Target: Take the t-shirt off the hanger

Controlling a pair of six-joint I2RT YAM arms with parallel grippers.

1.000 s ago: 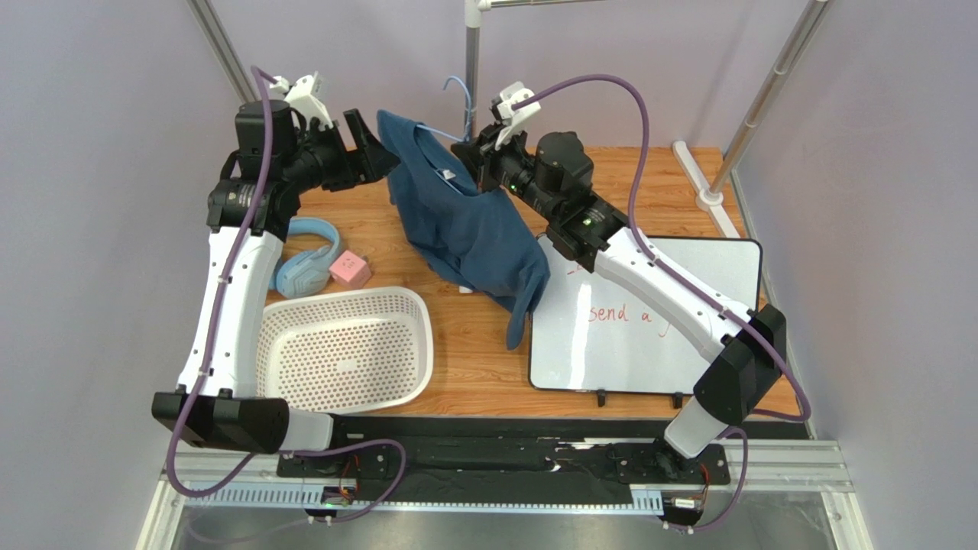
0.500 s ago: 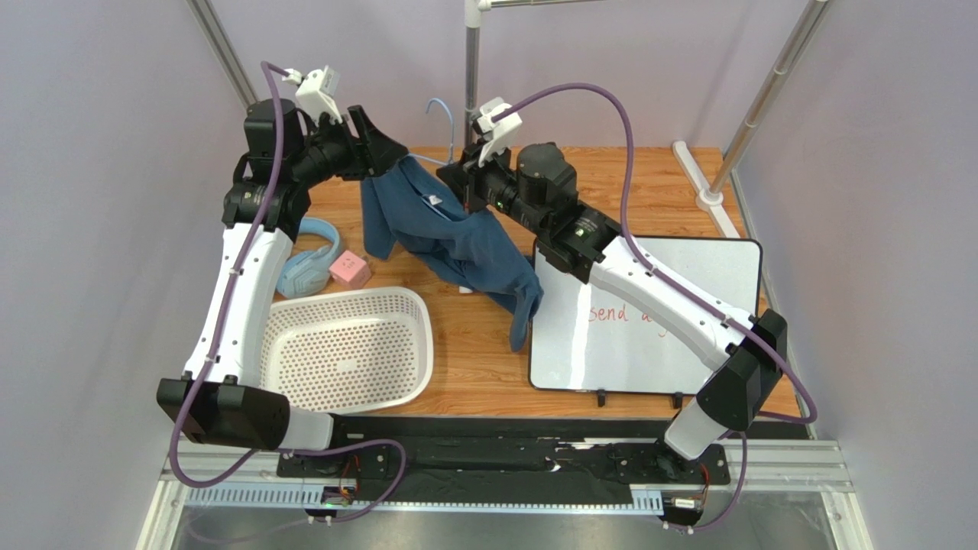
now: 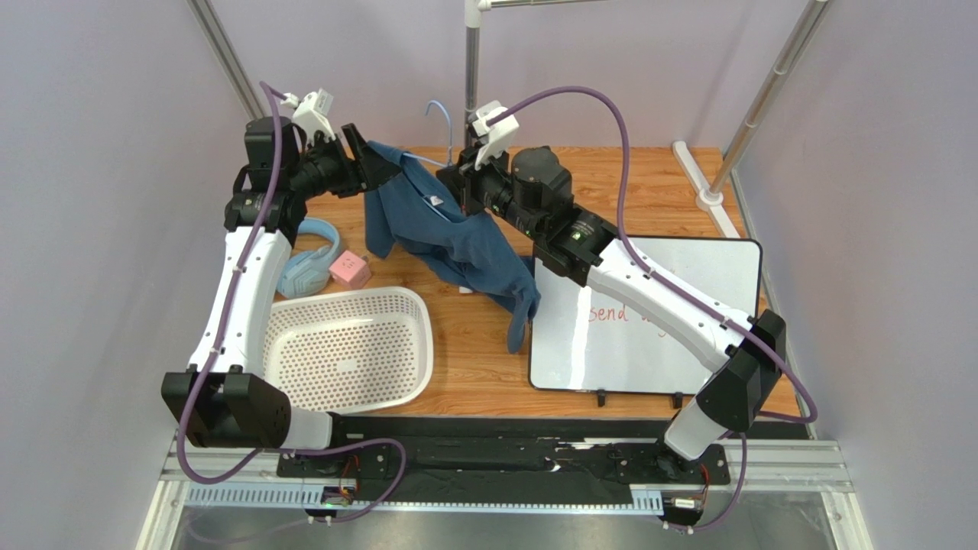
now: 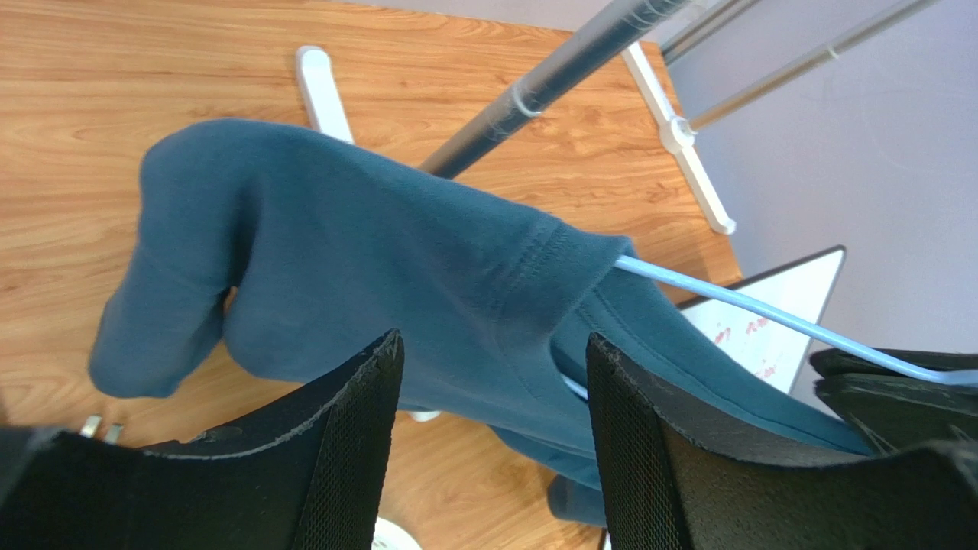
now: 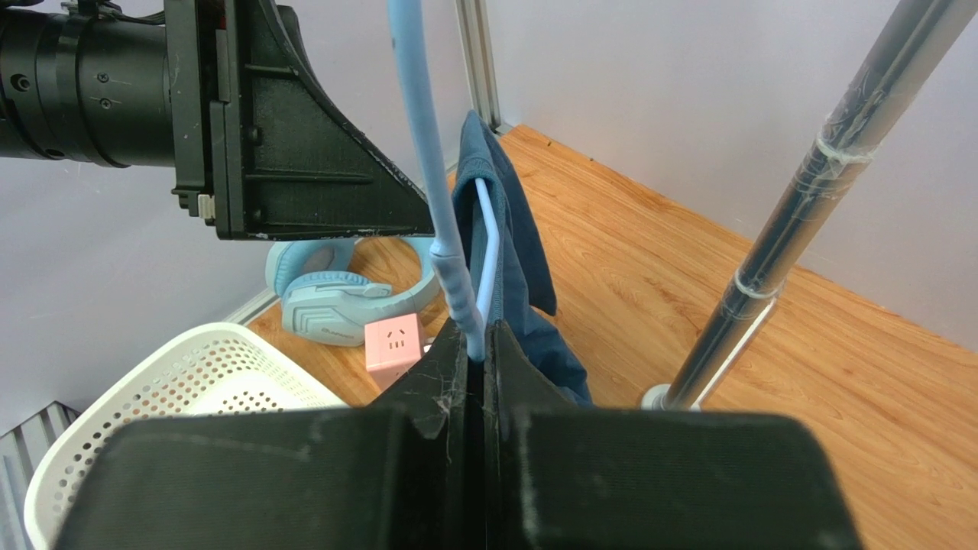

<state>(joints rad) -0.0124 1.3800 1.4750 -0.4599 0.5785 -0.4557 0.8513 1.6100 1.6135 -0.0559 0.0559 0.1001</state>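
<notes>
Top external view: your left gripper (image 3: 370, 160), partly open, has dropped back beside the t-shirt (image 3: 448, 229) at upper centre. Your right gripper (image 3: 457, 183) stays clenched on the hanger (image 3: 437, 109), apparently still inside the shirt.

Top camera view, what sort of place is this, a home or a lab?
Probably a robot lab test bench: left arm and right arm bolted at a table edge, plain walls close around, staged props like a basket, whiteboard and headphones.
</notes>
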